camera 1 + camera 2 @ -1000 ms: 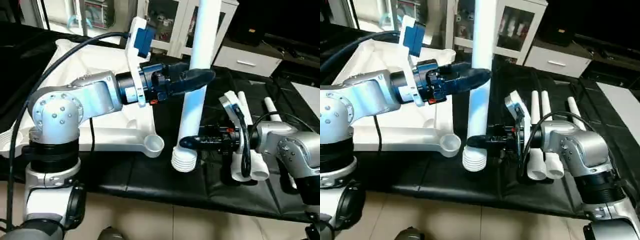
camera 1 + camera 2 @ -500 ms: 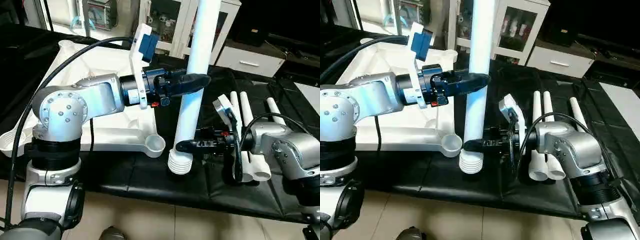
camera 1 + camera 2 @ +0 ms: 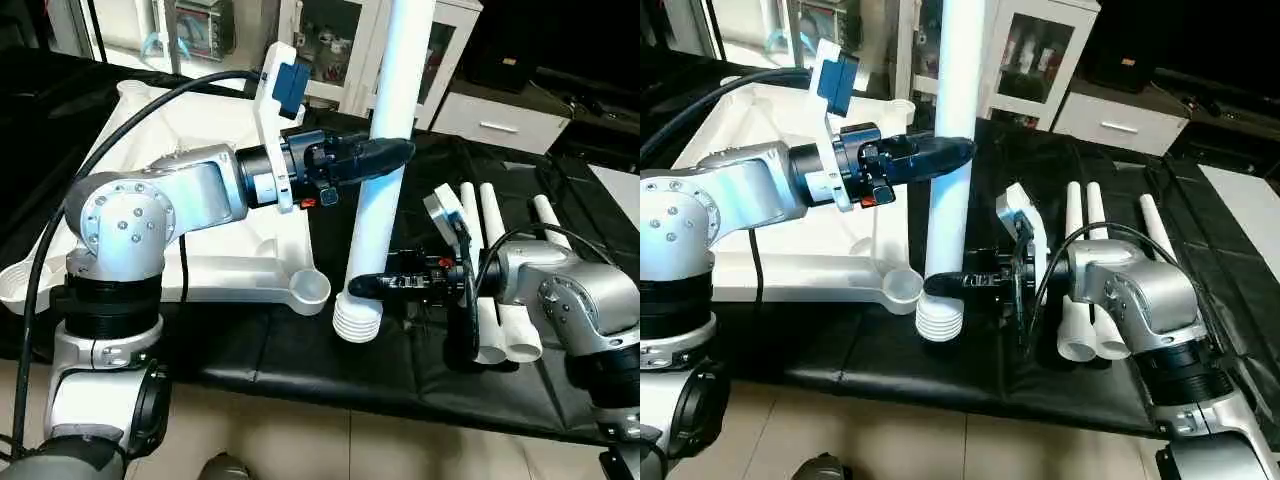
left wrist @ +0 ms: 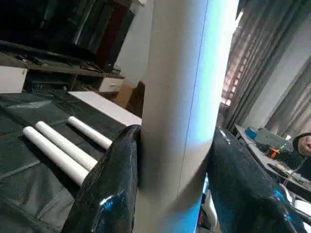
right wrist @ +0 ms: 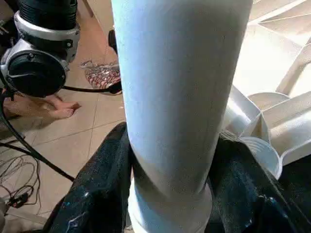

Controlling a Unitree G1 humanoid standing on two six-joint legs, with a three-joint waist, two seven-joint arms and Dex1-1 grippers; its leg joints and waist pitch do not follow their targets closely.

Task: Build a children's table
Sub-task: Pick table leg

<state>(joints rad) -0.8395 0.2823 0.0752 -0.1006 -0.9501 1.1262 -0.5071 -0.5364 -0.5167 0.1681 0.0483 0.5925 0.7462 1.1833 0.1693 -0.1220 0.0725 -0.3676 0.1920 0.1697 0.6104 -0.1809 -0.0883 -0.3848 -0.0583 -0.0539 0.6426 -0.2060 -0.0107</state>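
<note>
The upright leg (image 3: 385,160) stands just at three o'clock of the tabletop (image 3: 225,275) socket, left gripper (image 3: 385,155) clamped midway, right gripper (image 3: 375,285) pinching it above the threads (three spare legs (image 3: 500,260) lie beyond).

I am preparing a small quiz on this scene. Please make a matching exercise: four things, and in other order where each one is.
1. left gripper
2. right gripper
3. tabletop
4. spare legs

a. lying side by side on the black cover
b. on the upright leg, low, near its threads
c. upside down, corner socket beside the thread
d. on the upright leg, higher up

1-d, 2-b, 3-c, 4-a
</note>
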